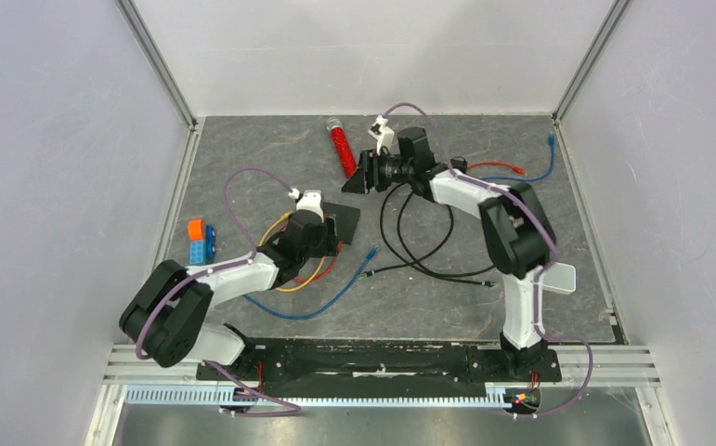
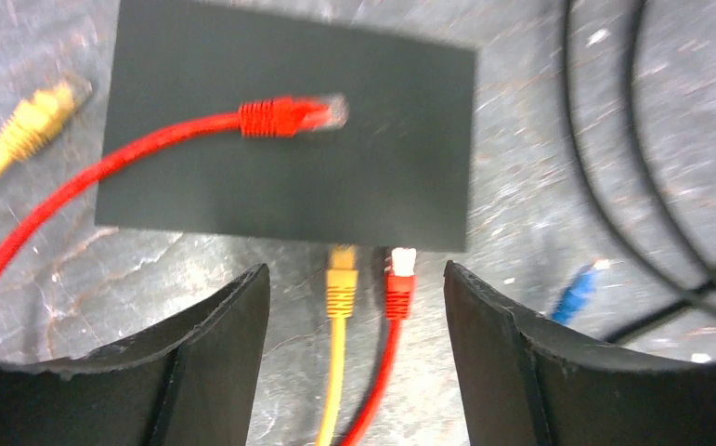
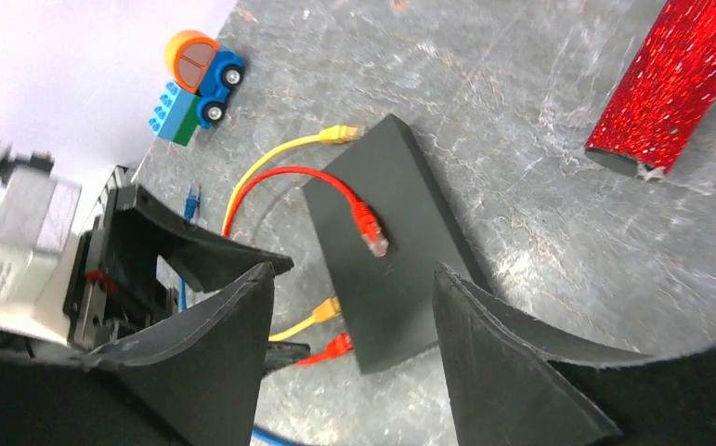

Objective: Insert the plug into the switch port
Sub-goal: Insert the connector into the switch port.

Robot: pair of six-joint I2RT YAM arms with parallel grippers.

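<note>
I see the red plug [image 2: 400, 288], cable trailing toward me, nose in a switch port [image 2: 403, 249] on the flat black switch's [image 2: 382, 139] near edge.

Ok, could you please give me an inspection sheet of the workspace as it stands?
Surface: grey mat, scuffed.
Job's things: black switch; yellow plug and red plug sit at its near edge, apparently inserted; second red plug lies loose on top.
Clutter: toy truck, red glitter tube.
Grippers: left gripper and right gripper both open, empty.
Cables: black cable and blue cable loose on the mat.
Surroundings: white walls.
</note>
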